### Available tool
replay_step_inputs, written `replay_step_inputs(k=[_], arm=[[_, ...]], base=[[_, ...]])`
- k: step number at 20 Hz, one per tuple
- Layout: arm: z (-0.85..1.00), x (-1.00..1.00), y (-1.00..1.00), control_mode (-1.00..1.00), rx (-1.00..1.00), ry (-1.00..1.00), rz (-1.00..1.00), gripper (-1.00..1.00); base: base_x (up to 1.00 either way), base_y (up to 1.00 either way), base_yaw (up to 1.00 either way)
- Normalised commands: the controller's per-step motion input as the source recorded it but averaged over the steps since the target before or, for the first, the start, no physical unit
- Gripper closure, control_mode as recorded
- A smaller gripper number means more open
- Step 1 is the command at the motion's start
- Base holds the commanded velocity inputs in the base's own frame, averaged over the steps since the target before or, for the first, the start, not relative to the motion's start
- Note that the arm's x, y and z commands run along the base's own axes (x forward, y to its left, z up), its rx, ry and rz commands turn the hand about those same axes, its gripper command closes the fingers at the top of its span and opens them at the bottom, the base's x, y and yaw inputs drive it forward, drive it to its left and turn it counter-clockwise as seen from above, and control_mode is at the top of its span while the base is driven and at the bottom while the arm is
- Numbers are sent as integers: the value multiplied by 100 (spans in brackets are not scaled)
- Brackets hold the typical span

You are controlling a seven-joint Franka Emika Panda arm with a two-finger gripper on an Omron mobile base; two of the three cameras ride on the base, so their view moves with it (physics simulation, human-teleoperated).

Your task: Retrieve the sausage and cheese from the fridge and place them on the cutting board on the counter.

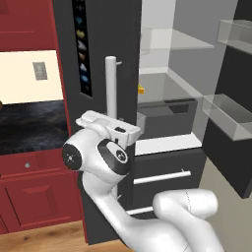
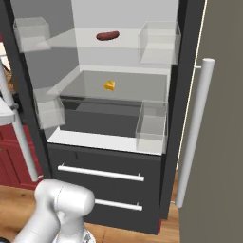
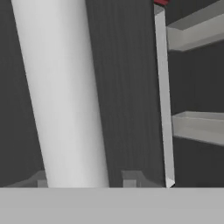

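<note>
The fridge (image 2: 114,171) stands open, and its pale inside faces the right base view. The dark red sausage (image 2: 107,35) lies on the upper clear shelf. On the shelf below sits the yellow cheese (image 2: 109,85), whose edge also peeks past the door as cheese (image 1: 141,89). My gripper (image 1: 118,129) is at the white bar handle (image 1: 110,83) of the left door. In the hand view the gripper (image 3: 86,179) straddles that handle (image 3: 61,96): one fingertip touches it and a narrow gap shows at the other, so it is open. The black counter (image 1: 29,125) lies left of the fridge. The cutting board is out of view.
The left door (image 1: 69,74) with its icon panel stands between me and the counter. The right door (image 2: 218,118) with its long handle (image 2: 194,133) is swung out on the right. Clear bins (image 2: 153,126) hang on both doors. Two drawers (image 2: 102,173) close the fridge's bottom.
</note>
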Motion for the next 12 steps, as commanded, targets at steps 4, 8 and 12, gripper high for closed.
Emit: replay_step_inputs(k=[4,8,12], arm=[[0,28,34,-100,0,0,-14,-100],[2,22,25,-100,5,-1,-21,-100],[29,-15,73,-100,3,-11,-12,-100]], base=[[0,0,0],[0,0,0],[0,0,0]])
